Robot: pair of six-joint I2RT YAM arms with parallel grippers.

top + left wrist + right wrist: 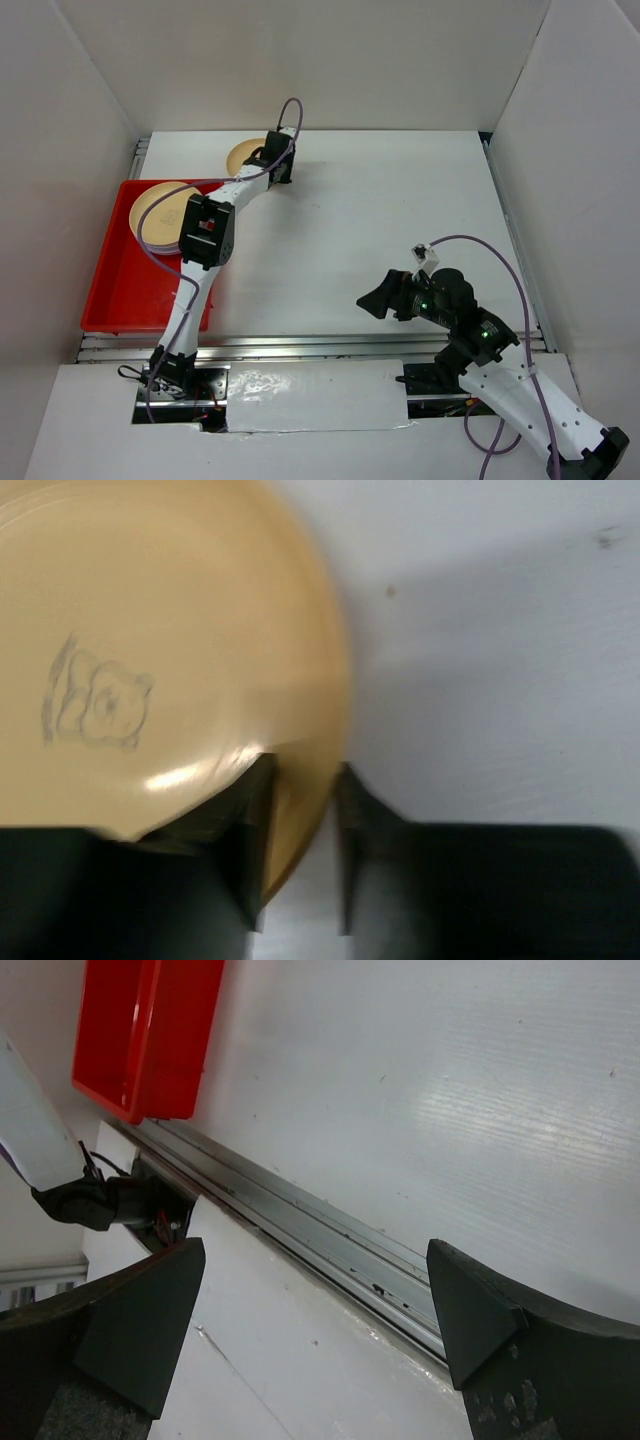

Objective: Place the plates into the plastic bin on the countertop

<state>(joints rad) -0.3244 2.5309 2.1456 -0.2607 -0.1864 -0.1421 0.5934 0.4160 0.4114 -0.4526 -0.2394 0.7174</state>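
white walls (300, 60) box in the countertop (380, 220), a broad white slab with a metal rail (330, 345) along its near edge. the red bin (125, 290) sits at the slab's left side and already holds a stack of plates (160, 215), a pale orange-yellow one on top, at its far end. one more orange-yellow plate (243, 157) lies flat on the countertop by the far edge, just beyond the bin's far right corner.

my right gripper (375, 302) hovers near the front rail, well away from all of this, spread wide with nothing in it.

my left gripper (281, 168) is at the right edge of the lone plate. from my wrist i see my fingers (250, 830) astride the rim, one over the dish, one outside it, at a narrow gap. i cannot tell if they are biting yet. a faint bear sketch (95, 700) marks the plate's face.

i judge the plate light, stiff and rather slick, with a thin raised lip. that lip is the place to pinch. held by one edge, it may droop or swivel, so i want a firm squeeze well onto the rim.
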